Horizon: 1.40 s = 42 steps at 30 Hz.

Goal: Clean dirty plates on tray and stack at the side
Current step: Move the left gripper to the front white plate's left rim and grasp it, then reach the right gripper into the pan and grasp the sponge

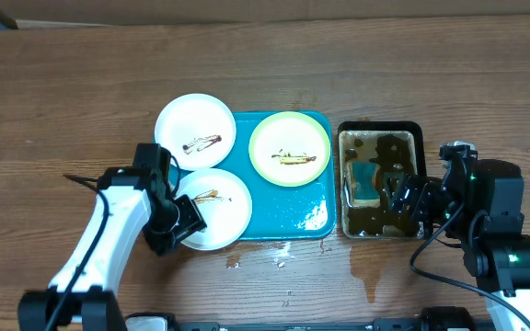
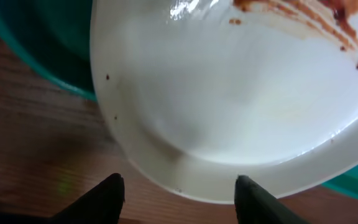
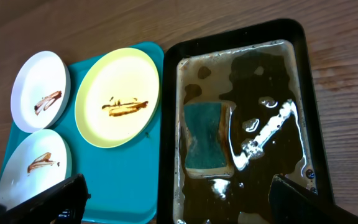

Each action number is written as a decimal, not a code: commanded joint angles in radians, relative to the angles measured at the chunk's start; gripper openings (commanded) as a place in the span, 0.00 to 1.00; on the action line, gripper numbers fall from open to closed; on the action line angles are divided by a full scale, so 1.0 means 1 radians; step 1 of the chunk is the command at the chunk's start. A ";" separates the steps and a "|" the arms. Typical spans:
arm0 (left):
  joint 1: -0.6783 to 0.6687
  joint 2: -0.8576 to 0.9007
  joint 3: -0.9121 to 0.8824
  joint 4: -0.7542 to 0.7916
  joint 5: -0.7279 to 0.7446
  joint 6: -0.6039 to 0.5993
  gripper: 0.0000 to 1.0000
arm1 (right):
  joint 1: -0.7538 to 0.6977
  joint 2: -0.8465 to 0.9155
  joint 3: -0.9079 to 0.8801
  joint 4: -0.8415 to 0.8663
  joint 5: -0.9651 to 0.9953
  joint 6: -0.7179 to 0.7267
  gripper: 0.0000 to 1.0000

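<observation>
Three sauce-streaked plates lie on the teal tray: a white plate at the far left, a yellow-green plate at the far right, and a near white plate overhanging the tray's front left edge. My left gripper is open at that plate's rim, which fills the left wrist view; its fingers straddle the rim edge and are closing. My right gripper is open and empty above the black pan. The right wrist view shows all three plates and my fingers wide apart.
The black-rimmed pan of brown water holds a teal-and-yellow sponge, also seen from overhead. Water drops lie on the wood in front of the tray. Bare table lies to the left of the tray.
</observation>
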 commanded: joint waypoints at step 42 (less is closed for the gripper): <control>0.002 0.096 -0.056 0.125 -0.055 0.001 0.22 | -0.003 -0.001 0.019 0.012 -0.008 0.001 0.91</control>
